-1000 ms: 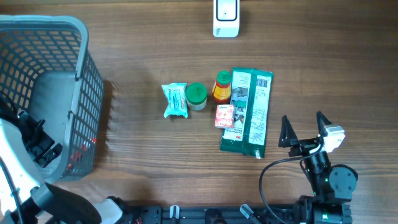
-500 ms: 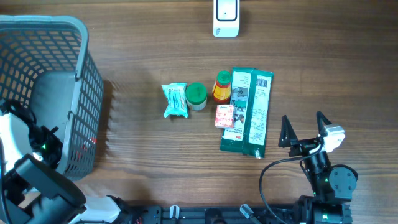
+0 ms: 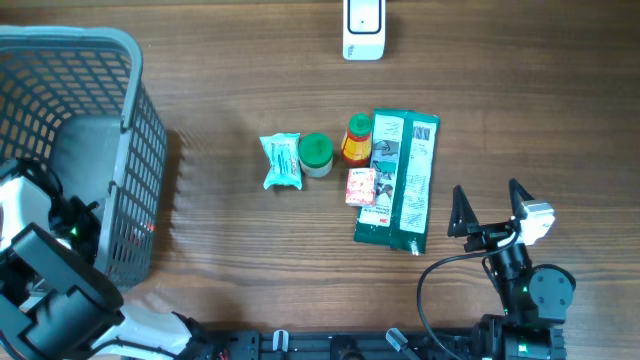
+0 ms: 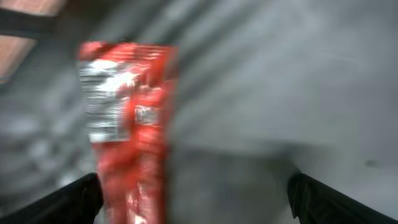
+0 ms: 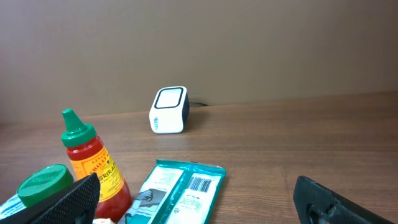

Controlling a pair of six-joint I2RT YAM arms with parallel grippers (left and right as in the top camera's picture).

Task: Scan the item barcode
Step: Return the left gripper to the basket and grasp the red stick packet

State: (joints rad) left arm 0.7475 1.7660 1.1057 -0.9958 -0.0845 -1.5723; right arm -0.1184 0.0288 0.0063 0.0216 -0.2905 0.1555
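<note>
The left arm [image 3: 50,290] is shifting lower at the grey basket [image 3: 70,38]; only its wrist view is showing a blurred red packet [image 4: 127,124] inside, before the wide-spread left gripper [image 4: 196,199]. The right gripper [image 3: 487,195] is gaping too.

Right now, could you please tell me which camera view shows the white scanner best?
The right wrist view: the white scanner stands whole and sharp, face and side visible. Overhead shows only its top, cut by the frame edge. The left wrist view misses it.
</note>
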